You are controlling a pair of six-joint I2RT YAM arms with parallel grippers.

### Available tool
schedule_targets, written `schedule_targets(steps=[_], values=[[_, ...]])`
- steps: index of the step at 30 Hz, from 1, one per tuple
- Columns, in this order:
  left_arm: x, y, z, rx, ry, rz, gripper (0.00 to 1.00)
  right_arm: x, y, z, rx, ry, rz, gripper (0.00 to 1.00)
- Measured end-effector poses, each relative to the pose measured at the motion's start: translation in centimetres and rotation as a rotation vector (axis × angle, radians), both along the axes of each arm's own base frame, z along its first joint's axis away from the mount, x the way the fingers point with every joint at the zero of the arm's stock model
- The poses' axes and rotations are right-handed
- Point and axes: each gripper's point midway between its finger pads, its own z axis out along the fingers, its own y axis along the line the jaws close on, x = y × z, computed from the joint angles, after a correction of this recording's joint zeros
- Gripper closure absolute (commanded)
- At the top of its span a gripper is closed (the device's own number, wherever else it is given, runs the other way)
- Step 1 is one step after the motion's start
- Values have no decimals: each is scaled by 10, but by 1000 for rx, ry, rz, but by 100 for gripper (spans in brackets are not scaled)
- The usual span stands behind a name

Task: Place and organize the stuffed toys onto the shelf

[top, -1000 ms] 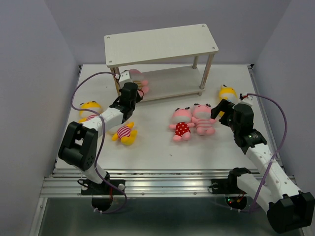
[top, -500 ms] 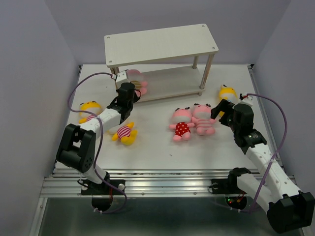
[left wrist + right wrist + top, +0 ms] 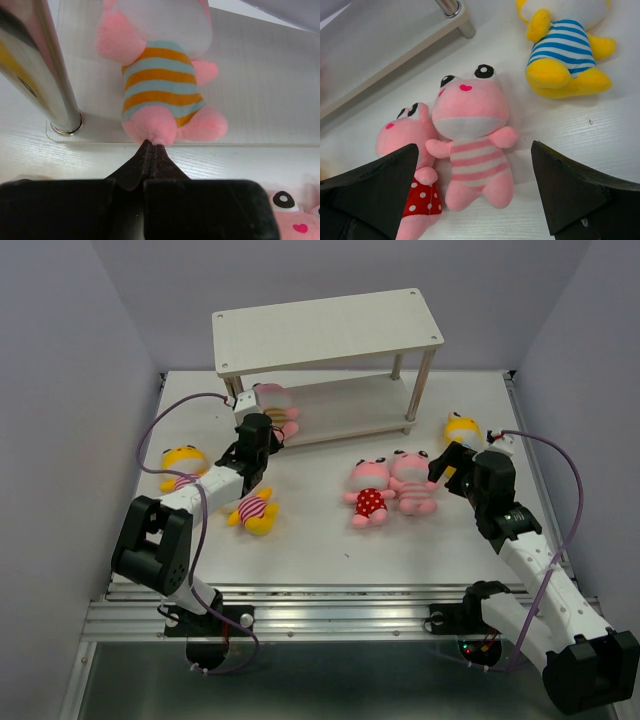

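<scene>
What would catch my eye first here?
A pink plush toy in orange-and-blue stripes lies on the pale shelf's lower board, the left arm's jaws shut at its foot. On the table, a pink-striped toy and a red-dotted one lie side by side before the right arm's open jaws, a yellow, blue-striped one nearby.

White bench (image 3: 320, 550), wood-grain top, edged by a metal rail (image 3: 340, 612) along the near side. Plain lilac-grey walls (image 3: 60, 420) close it in on the left, back and right.
</scene>
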Motion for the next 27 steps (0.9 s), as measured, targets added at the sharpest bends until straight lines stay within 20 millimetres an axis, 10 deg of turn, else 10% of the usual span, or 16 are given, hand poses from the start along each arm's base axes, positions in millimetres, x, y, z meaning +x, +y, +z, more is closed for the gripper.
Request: schedule_targets(steps=[4, 11, 21, 22, 27], values=[[0, 0, 0, 0, 1, 1, 100, 0, 0, 0, 0, 0, 0, 0], [-1, 0, 3, -19, -5, 5, 53, 0, 0, 0, 0, 0, 0, 0], [-15, 6, 28, -65, -55, 15, 21, -1, 2, 1, 3, -1, 15, 0], [-18, 5, 31, -75, -60, 9, 3, -1, 4, 2, 5, -4, 23, 0], [-40, 1, 42, -126, -53, -37, 1, -7, 20, 10, 16, -31, 136, 0]])
